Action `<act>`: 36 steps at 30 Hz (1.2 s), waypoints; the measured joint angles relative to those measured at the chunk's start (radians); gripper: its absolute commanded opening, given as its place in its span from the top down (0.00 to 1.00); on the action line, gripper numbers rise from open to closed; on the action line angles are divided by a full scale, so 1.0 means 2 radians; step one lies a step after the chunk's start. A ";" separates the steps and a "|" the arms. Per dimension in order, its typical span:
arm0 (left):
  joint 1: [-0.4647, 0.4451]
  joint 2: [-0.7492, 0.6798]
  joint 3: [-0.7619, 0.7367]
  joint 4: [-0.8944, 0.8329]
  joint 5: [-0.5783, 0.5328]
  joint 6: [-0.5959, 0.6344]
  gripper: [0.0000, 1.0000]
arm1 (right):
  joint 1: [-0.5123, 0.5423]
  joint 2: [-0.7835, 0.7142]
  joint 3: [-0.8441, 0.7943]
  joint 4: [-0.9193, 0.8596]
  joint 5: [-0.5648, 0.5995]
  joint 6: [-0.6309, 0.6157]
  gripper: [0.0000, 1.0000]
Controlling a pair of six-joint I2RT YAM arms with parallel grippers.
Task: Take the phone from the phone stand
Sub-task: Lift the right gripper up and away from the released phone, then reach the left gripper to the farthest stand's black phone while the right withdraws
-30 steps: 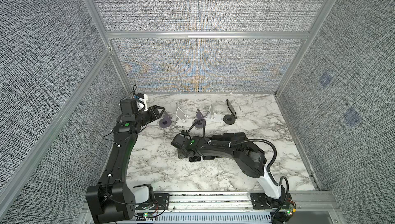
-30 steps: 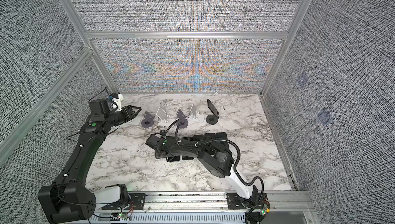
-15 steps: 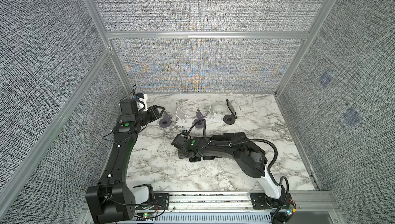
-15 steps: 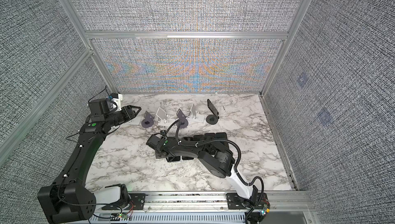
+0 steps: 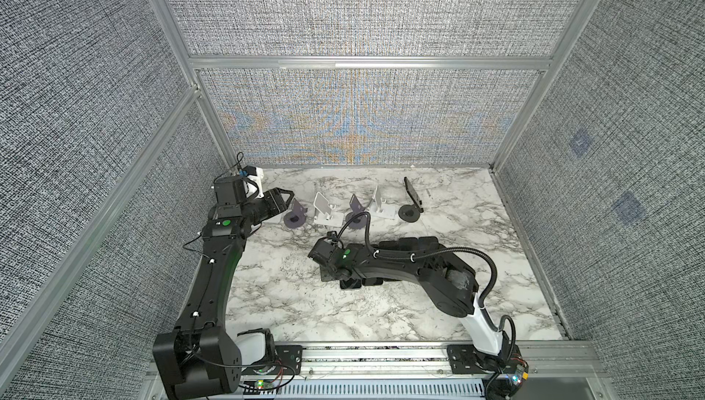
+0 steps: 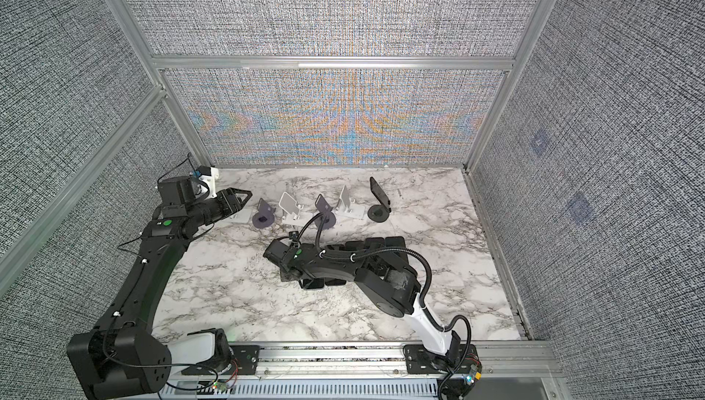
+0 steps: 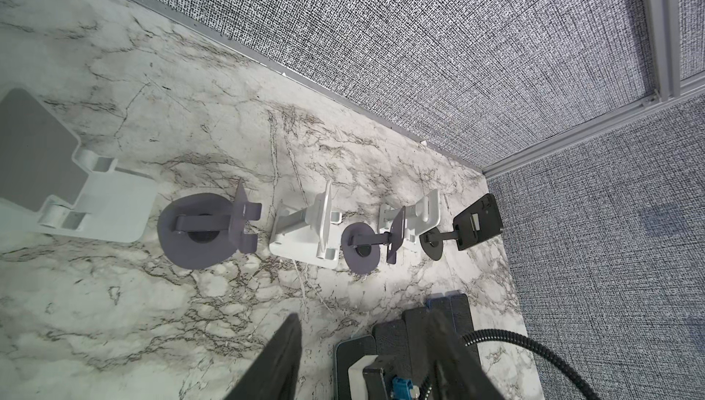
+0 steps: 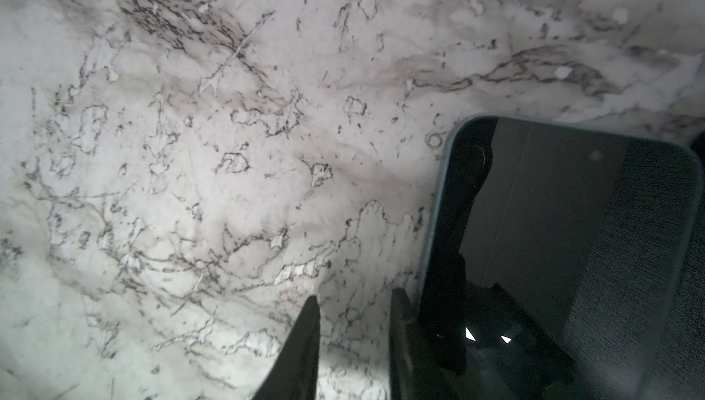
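Several dark phones [image 5: 417,243] lie flat on the marble table, partly under my right arm. One phone [image 8: 572,245] lies screen up right beside my right gripper [image 8: 354,297], whose jaws stand a little apart over bare marble, open and empty. In both top views that gripper is hidden beneath its own wrist. A row of phone stands lines the back: white [image 5: 326,211], grey [image 5: 294,217] and black [image 5: 411,207]. I cannot tell whether the black stand's dark slab [image 7: 477,222] is a phone. My left gripper [image 5: 282,198] hovers open and empty over the leftmost white stand [image 7: 95,203].
Fabric walls with aluminium frames close in the table [image 6: 213,283] on three sides, and the stands are near the back wall. My right arm's black cable [image 5: 484,261] loops above the phones. A metal rail [image 5: 381,356] runs along the front edge.
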 measured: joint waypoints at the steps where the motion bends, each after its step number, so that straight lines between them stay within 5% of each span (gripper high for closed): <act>1: 0.000 0.000 0.000 0.000 0.000 0.000 0.46 | 0.000 0.000 0.000 0.000 0.000 0.000 0.75; 6: 0.000 0.000 0.000 0.000 0.000 0.000 0.46 | 0.000 0.000 0.004 -0.002 -0.004 -0.006 0.68; 13: 0.000 0.001 0.000 0.001 0.006 0.000 0.46 | -0.001 0.000 0.022 -0.025 -0.024 -0.033 0.37; 19: 0.000 0.001 0.000 0.003 0.010 0.000 0.45 | -0.001 -0.033 0.011 -0.036 -0.028 -0.065 0.23; 33: 0.000 0.016 -0.001 0.004 0.008 0.003 0.39 | -0.029 -0.191 -0.118 0.008 0.005 -0.138 0.22; 36: -0.002 0.017 -0.002 0.002 -0.005 0.010 0.33 | -0.047 -0.229 -0.162 0.009 0.014 -0.144 0.13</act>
